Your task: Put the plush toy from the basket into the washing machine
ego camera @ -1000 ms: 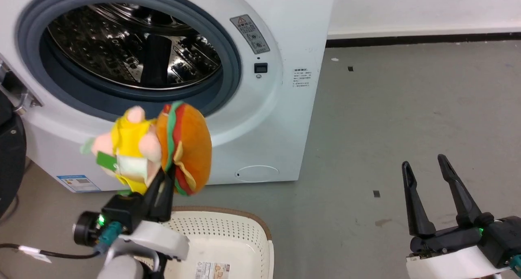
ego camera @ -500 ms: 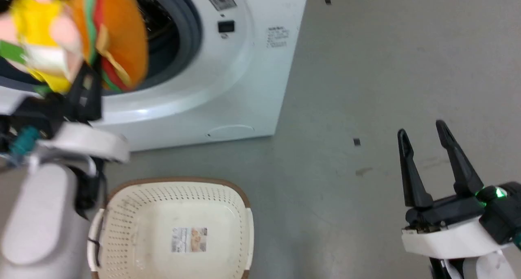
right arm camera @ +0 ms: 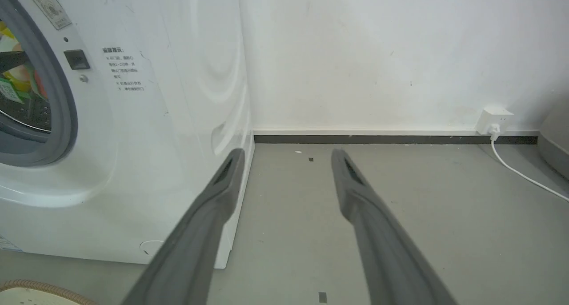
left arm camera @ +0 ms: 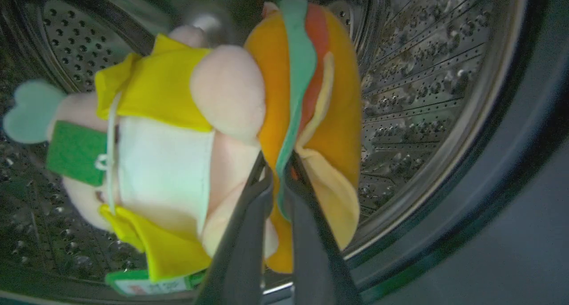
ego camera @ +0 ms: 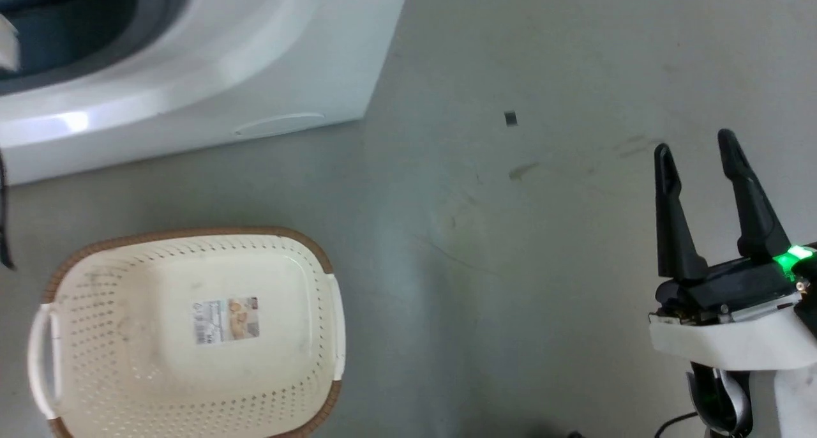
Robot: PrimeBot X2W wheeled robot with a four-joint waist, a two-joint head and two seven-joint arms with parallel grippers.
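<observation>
The left claw [left arm camera: 278,162] is clenched on the toy [left arm camera: 213,118], pinching only the thin green-and-orange edge of its bun at the centre of the left wrist frame. The washer's steel drum [left arm camera: 422,96] curves behind it, so the toy looks to be at the porthole or just inside. That narrow pinch could slip, and a release too near the lip could let the toy roll back out onto the floor [ego camera: 510,265]. The right claw [ego camera: 696,141] hangs released at the head frame's right, well apart from the basket [ego camera: 319,361] at lower left and the washer [ego camera: 191,87] at upper left.
</observation>
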